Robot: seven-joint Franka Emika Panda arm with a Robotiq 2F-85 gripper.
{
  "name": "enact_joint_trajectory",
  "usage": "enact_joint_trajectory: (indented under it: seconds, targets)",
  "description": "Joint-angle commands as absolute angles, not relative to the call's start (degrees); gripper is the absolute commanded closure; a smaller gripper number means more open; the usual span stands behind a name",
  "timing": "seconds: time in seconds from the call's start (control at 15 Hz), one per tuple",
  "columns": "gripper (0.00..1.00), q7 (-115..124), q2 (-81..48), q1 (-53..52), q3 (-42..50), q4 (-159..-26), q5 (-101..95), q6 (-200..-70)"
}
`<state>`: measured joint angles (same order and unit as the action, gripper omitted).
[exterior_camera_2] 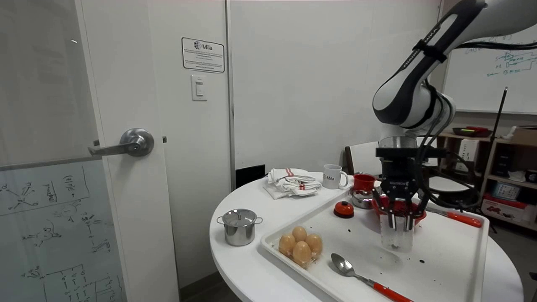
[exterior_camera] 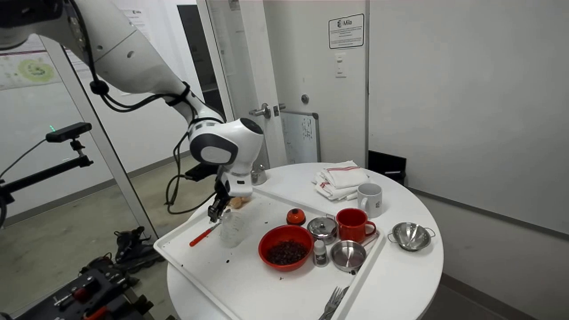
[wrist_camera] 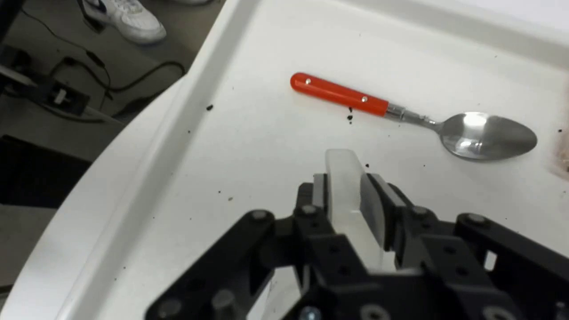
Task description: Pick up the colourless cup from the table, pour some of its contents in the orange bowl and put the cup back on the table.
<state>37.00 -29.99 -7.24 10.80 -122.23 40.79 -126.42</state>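
The colourless cup (exterior_camera_2: pixel 396 239), a see-through tumbler with a few dark specks low inside, stands upright over the white tray (exterior_camera_2: pixel 444 268) in both exterior views. My gripper (wrist_camera: pixel 346 195) is shut on its whitish handle (wrist_camera: pixel 344 166), one pad on each side. A faint shadow lies on the tray near the cup; whether its base touches the tray I cannot tell. Seen in an exterior view, the orange bowl (exterior_camera: pixel 275 234), reddish and holding dark bits, sits to the right of the cup (exterior_camera: pixel 232 233). The tray rests on the round white table (exterior_camera: pixel 409 280).
A red-handled spoon (wrist_camera: pixel 342 93) lies beside the gripper. Eggs (exterior_camera_2: pixel 301 247), an orange-red timer-like knob (exterior_camera: pixel 295 216), a metal pot (exterior_camera: pixel 322 229), red mug (exterior_camera: pixel 351 224), small shaker (exterior_camera: pixel 320 253), metal pan (exterior_camera: pixel 348 255) and fork (exterior_camera: pixel 333 300) surround the bowl.
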Motion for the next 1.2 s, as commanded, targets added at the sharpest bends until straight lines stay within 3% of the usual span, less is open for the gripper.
enact_joint_trajectory:
  seconds: [0.0,0.47,0.73,1.13]
  targets:
    - [0.92,39.8,-24.8,-10.3,8.5,-131.3,35.9,-141.3]
    - [0.91,47.7,-23.9,-14.9,8.3,-141.1,26.6,-171.5]
    - [0.90,53.4,-25.9,-24.4,18.0,-144.6,25.5,-185.1]
    - [0.90,54.0,-24.4,-36.0,32.1,-146.7,25.8,-176.2]
